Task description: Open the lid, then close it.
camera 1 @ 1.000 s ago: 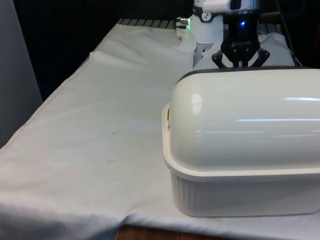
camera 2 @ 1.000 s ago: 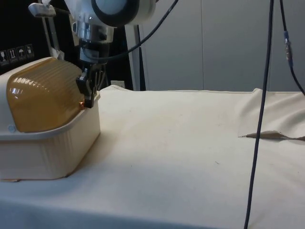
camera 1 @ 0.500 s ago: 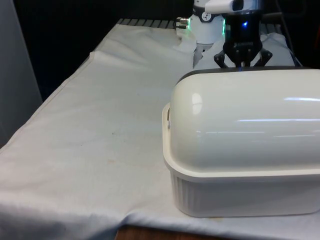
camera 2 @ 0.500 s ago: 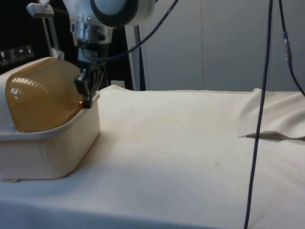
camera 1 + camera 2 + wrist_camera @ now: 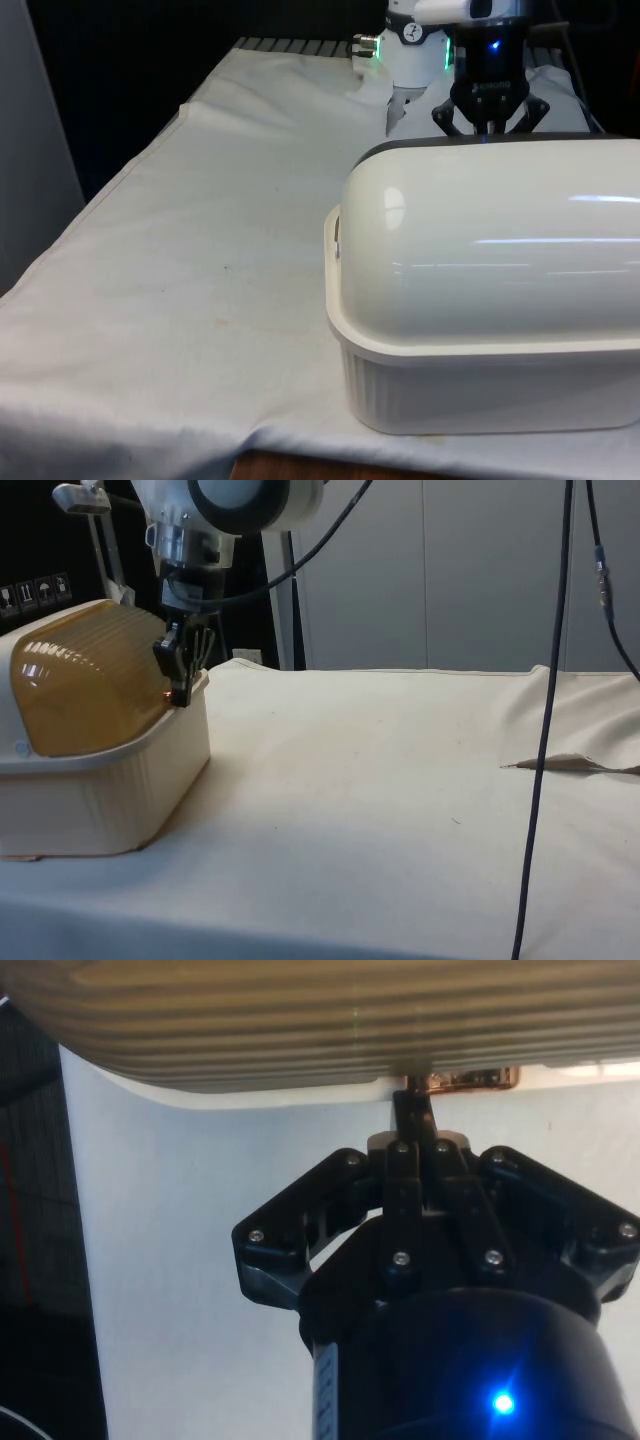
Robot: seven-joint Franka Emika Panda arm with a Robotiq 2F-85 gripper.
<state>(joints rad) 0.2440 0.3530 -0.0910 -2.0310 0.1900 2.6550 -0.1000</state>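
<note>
A cream bread box stands on the cloth, its rounded roll-top lid (image 5: pixel 490 240) down over the ribbed base (image 5: pixel 480 390). From the side the lid (image 5: pixel 85 680) looks amber. My gripper (image 5: pixel 489 125) hangs behind the box at the lid's lower front edge (image 5: pixel 180 685). In the wrist view the gripper (image 5: pixel 412 1100) is shut, its tips pressed together against one end of the lid's copper-coloured handle (image 5: pixel 470 1078), under the ribbed lid (image 5: pixel 300 1020). I cannot tell whether the tips pinch the handle or only touch it.
The white cloth (image 5: pixel 200 260) stretches wide on the front view's left of the box. In the side view a dark cable (image 5: pixel 545 730) hangs down over the table, and a fold in the cloth (image 5: pixel 570 765) lies beyond it. The robot's base (image 5: pixel 410 70) stands behind the box.
My gripper has shifted a little sideways along the lid's front, staying shut at the handle. The lid shows no clear movement.
</note>
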